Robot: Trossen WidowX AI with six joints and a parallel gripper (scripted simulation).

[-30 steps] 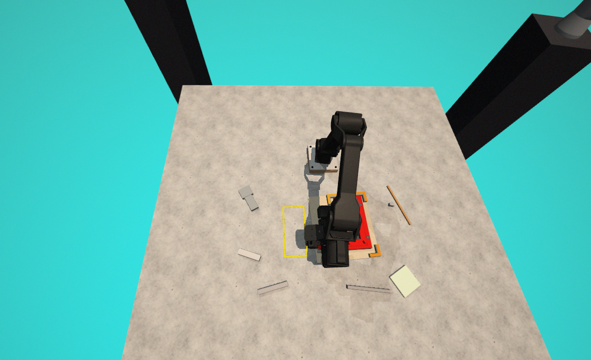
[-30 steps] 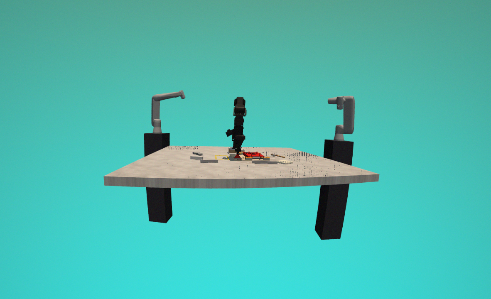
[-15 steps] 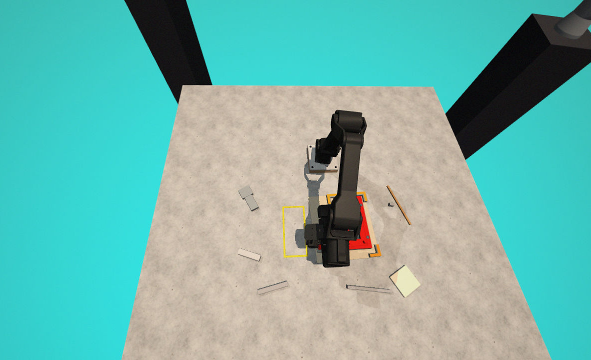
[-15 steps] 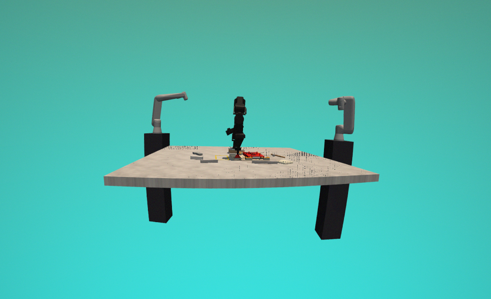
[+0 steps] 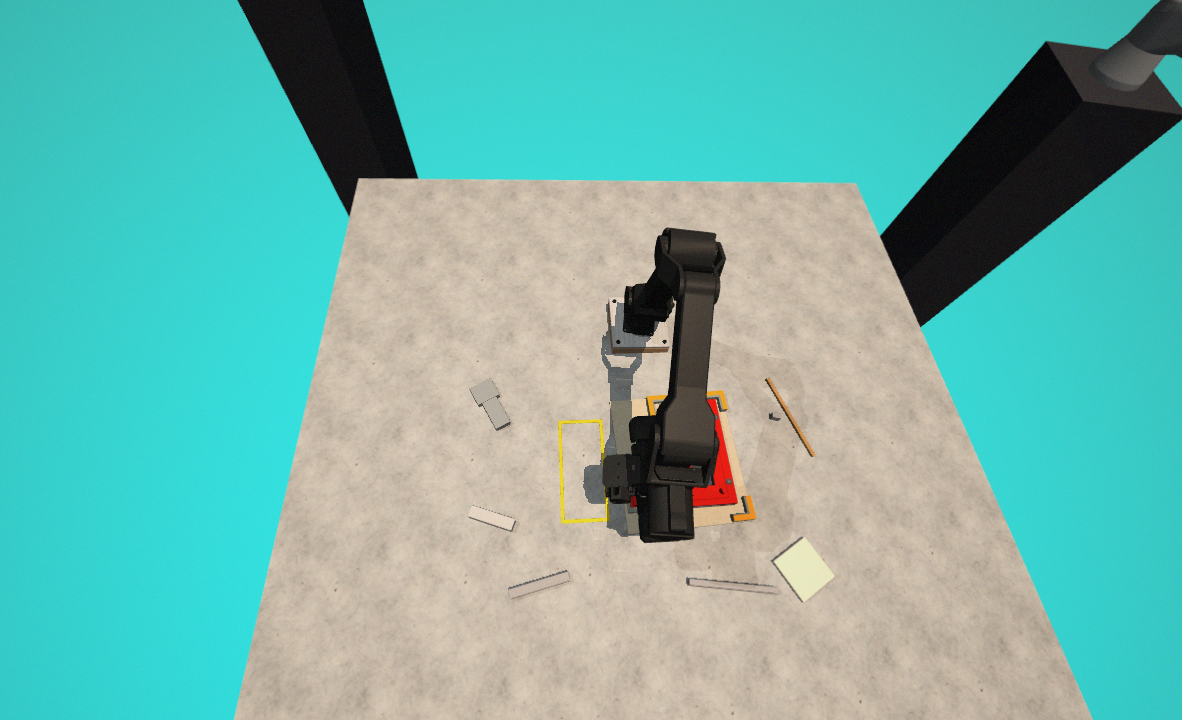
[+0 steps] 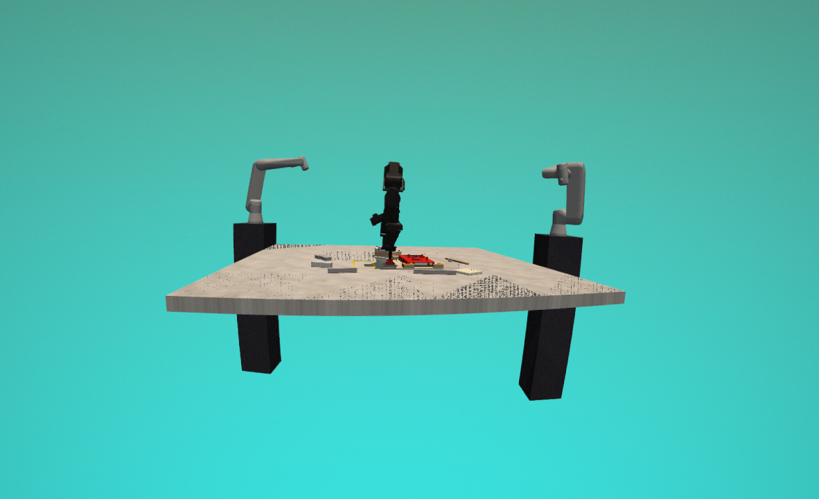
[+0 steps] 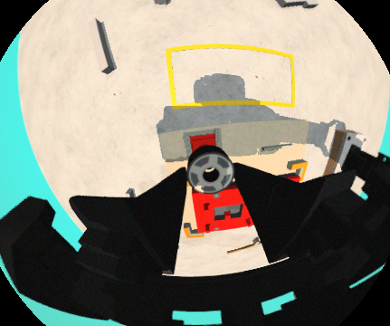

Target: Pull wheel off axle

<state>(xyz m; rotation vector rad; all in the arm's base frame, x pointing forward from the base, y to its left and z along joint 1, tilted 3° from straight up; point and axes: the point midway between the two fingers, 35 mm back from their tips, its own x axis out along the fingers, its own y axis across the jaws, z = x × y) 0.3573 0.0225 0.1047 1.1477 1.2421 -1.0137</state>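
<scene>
My gripper [image 7: 209, 169] is shut on the wheel [image 7: 210, 158], a small dark tyre with a grey spoked hub, held by its rim between the two fingertips in the wrist view. A pale spot shows in its centre hole. A red part in a grey frame [image 7: 204, 141] lies beyond and partly behind the wheel. The upright axle cannot be made out, so whether the wheel is on it cannot be told. The arm hides wheel and fingers in the top view. The marked area, a yellow outline [image 5: 561, 471] [image 7: 214, 45], lies beside the board, with the arm's shadow over part of it.
A red plate [image 5: 720, 492] [image 7: 204, 199] sits on the pale board [image 5: 711, 516], with orange corner brackets [image 5: 750, 511]. Around lie a grey block [image 5: 484, 392], a short pale bar [image 5: 490, 517], two longer bars [image 5: 539, 584] [image 5: 732, 586], a pale green tile [image 5: 803, 569] and an orange rod [image 5: 789, 417].
</scene>
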